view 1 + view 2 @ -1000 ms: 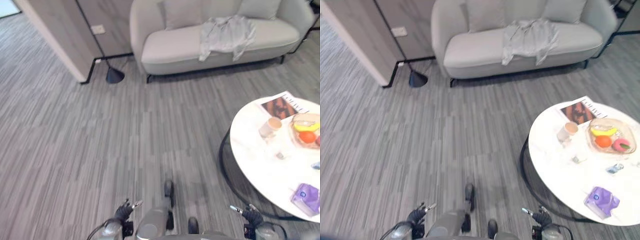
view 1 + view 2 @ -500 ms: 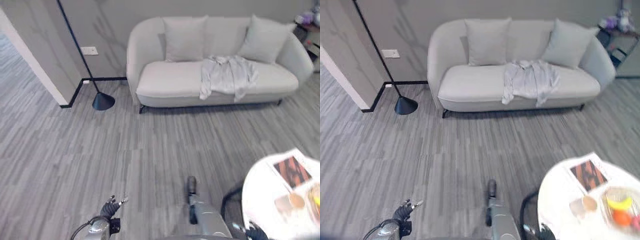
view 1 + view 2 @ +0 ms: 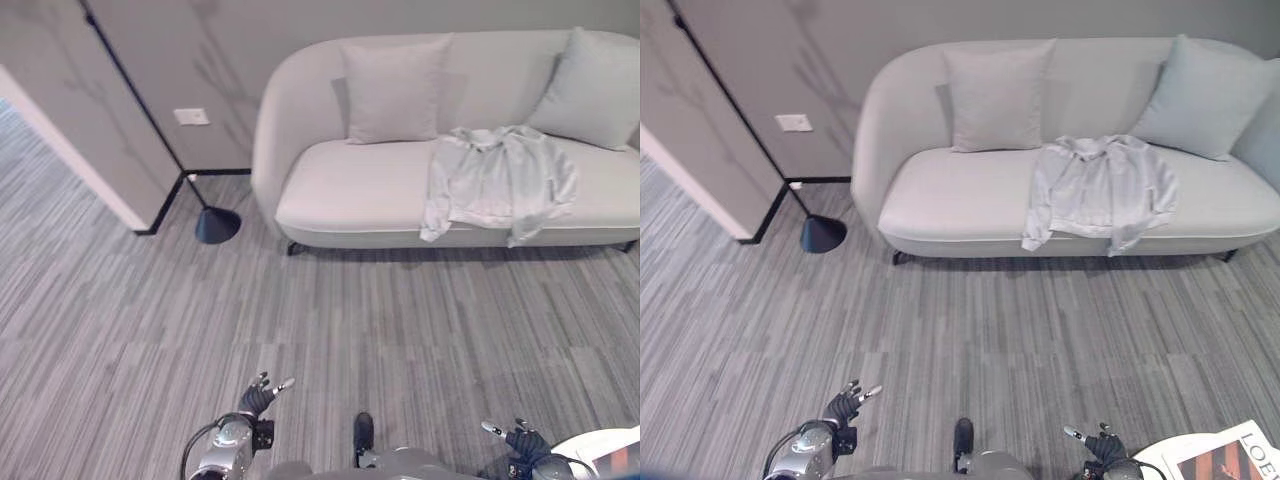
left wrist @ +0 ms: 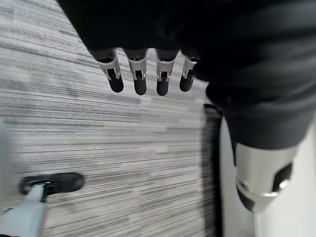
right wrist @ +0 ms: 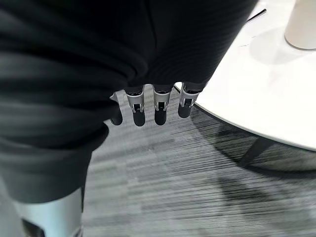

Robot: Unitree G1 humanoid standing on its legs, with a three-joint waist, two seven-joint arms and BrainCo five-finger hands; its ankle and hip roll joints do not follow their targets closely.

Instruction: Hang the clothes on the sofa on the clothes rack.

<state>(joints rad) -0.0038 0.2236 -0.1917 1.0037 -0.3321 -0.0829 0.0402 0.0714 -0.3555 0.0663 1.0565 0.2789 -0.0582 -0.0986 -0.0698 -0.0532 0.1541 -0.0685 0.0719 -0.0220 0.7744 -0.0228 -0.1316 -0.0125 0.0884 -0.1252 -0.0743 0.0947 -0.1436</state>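
Both robot hands, left robot hand (image 3: 256, 399) and right robot hand (image 3: 521, 441), hang low with fingers loose and empty. Grey clothes (image 3: 497, 183) lie on the sofa (image 3: 350, 190), far off.

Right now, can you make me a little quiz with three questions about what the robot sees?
1. True or false: the grey garment lies on the floor.
2. What stands beside the sofa on the robot's left? A) floor lamp B) bicycle C) fish tank
3. Fill in: the left hand and right hand are both ____ of clothes.

Key: 1 false, it lies on the sofa seat; 2 A, floor lamp; 3 empty.
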